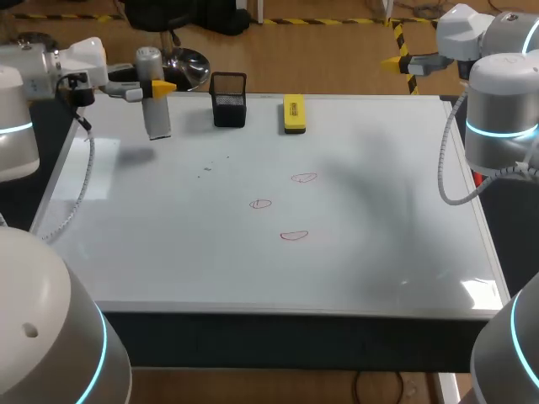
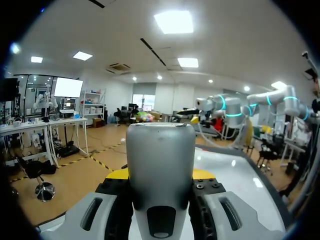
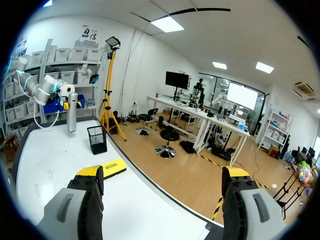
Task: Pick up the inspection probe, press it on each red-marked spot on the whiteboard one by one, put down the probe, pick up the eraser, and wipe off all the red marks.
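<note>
My left pincer (image 1: 154, 88) is clamped on the probe (image 1: 157, 118), a grey cylinder held upright with a finger on each side, over the far left part of the board (image 1: 168, 252). Its shadow falls apart from its lower end, so I judge it hangs clear of the surface rather than standing on it. My right pincer (image 3: 162, 172) is spread wide with nothing between its fingers, out past the far right corner of the board and well away from the work. The picking up looks done to me and the pressing not yet begun. All three red outlines are intact near the middle of the board: the far mark (image 1: 304, 178), the middle mark (image 1: 260, 204) and the near mark (image 1: 294, 236), all well apart from the probe. The eraser (image 1: 293, 114) lies untouched by the far edge, just beside the black mesh holder (image 1: 228, 99), which is between it and the probe. Next I would carry the probe toward the marks, passing on the near side of the holder, and probably take the middle mark first since it lies closest. The probe should stay upright, come down squarely inside the outline, and lift clear before crossing to the next mark, so the ink is not smeared early.
</note>
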You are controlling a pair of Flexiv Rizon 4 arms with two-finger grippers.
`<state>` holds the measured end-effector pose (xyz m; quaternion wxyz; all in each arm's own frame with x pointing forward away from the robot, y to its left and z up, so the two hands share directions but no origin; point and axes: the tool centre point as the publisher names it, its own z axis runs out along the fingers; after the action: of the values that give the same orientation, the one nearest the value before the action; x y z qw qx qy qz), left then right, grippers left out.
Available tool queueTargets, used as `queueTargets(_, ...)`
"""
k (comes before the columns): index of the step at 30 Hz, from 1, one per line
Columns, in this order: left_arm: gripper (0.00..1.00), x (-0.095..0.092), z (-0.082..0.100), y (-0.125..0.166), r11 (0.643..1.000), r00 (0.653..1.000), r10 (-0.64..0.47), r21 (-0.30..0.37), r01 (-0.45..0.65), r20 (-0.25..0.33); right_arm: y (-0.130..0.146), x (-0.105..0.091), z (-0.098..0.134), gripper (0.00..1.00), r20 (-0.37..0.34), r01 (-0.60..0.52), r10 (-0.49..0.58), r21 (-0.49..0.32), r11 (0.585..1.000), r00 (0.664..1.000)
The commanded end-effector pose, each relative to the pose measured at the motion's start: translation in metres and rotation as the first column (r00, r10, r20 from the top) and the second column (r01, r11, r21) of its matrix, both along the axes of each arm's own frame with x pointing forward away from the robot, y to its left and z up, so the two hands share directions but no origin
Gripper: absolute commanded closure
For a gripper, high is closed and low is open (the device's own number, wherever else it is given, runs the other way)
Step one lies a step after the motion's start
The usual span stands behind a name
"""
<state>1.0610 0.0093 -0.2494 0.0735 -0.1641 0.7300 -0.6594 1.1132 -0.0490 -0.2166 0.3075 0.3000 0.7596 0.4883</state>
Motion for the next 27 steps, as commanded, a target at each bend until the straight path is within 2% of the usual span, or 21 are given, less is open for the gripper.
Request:
queueTargets(1,1.0,-0.001,0.002,0.0,1.0,1.0,0.003,0.001,-0.003,0.0,0.0,0.0,0.0,0.0,-0.001,-0.001,0.001,-0.001,1.0,1.0)
queueTargets(6,1.0,-0.001,0.002,0.0,1.0,1.0,0.003,0.001,-0.003,0.0,0.0,0.0,0.0,0.0,-0.001,-0.001,0.001,-0.001,1.0,1.0)
queueTargets(10,1.0,-0.001,0.002,0.0,1.0,1.0,0.003,0.001,-0.003,0.0,0.018,0.01,0.007,0.0,-0.019,-0.198,0.197,-0.061,0.978,0.98)
queueTargets(14,1.0,-0.001,0.002,0.0,1.0,1.0,0.003,0.001,-0.003,0.0,0.044,0.02,0.013,0.0,-0.034,-0.39,0.388,-0.124,0.913,0.921)
queueTargets(17,1.0,-0.001,0.002,0.0,1.0,1.0,0.003,0.001,-0.003,0.0,0.066,0.026,0.019,0.0,-0.06,-0.523,0.52,-0.166,0.836,0.852)
queueTargets(20,1.0,-0.001,0.002,0.0,1.0,1.0,0.003,0.001,-0.003,0.0,0.087,0.031,0.02,0.0,-0.12,-0.65,0.642,-0.23,0.724,0.758)
queueTargets(24,1.0,-0.001,0.002,0.0,1.0,1.0,0.003,0.001,-0.003,0.0,0.109,0.036,0.02,0.0,-0.186,-0.759,0.742,-0.277,0.589,0.644)
queueTargets(27,1.0,-0.001,0.002,0.0,1.0,1.0,0.003,0.001,-0.003,0.0,0.124,0.038,0.02,0.0,-0.225,-0.809,0.789,-0.313,0.497,0.572)
